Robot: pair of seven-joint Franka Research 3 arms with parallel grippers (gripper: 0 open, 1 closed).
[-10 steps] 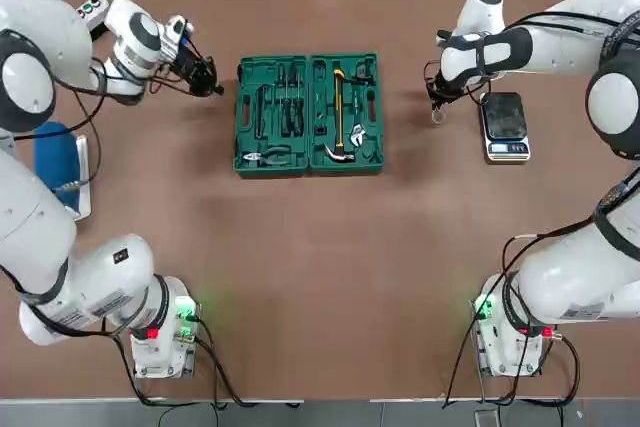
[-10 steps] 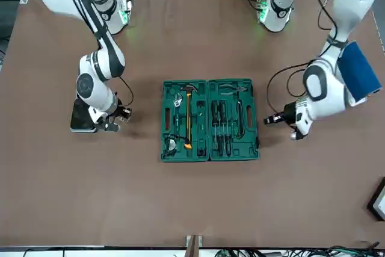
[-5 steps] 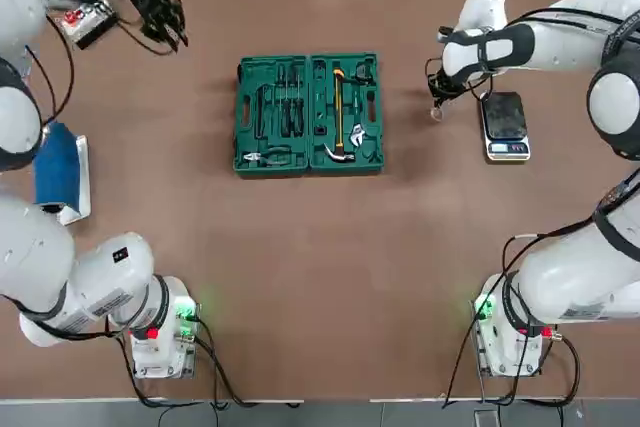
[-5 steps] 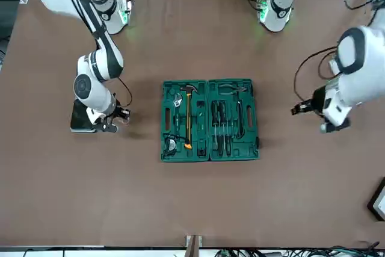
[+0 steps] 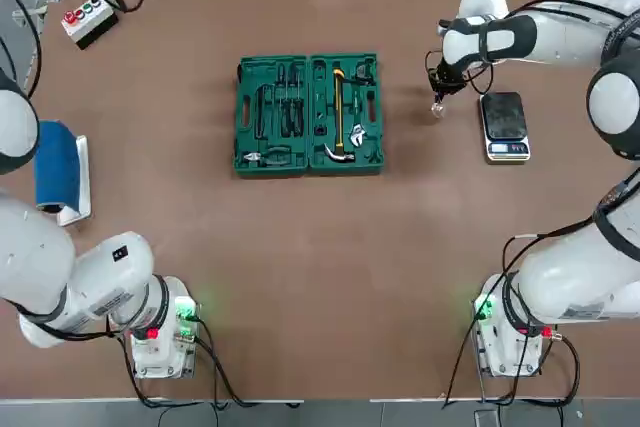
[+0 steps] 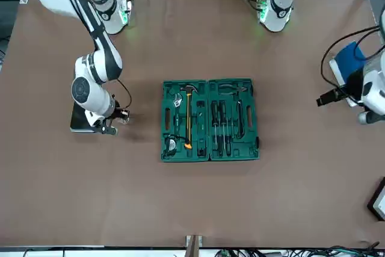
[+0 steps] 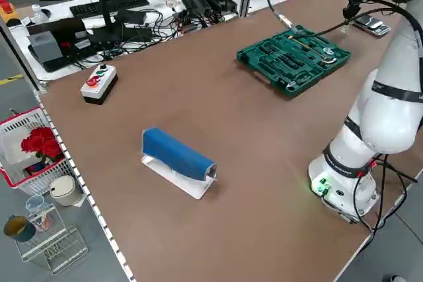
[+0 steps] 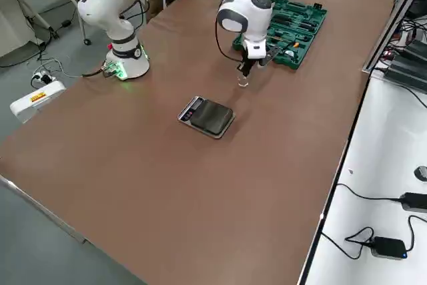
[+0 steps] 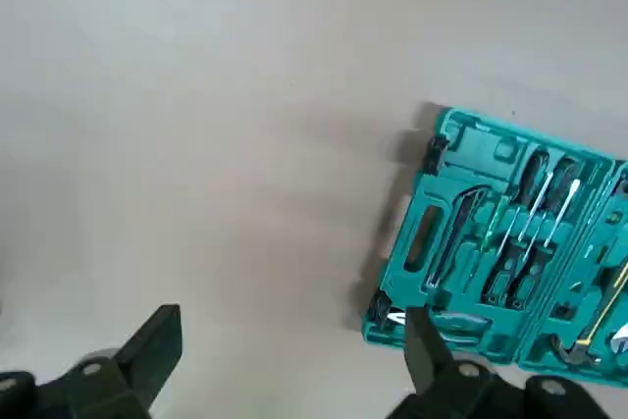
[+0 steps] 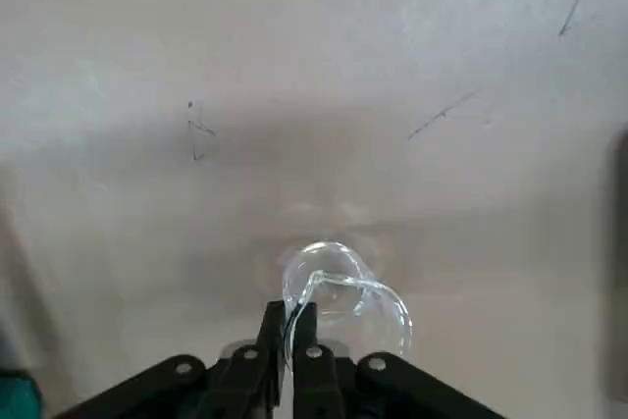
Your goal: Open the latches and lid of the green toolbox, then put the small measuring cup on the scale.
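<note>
Now pinching the cup rim with right gripper nearly closed, beside the scale. Holding left gripper wide apart, empty.

both arms are big, smooth and white, with round fat joints and dark grey rings where the parts meet. each one stands on a round white base with a small green light and a red spot. thin black cables loop along the arms and trail from the bases. the right gripper and the left gripper have flat black fingers.
</note>
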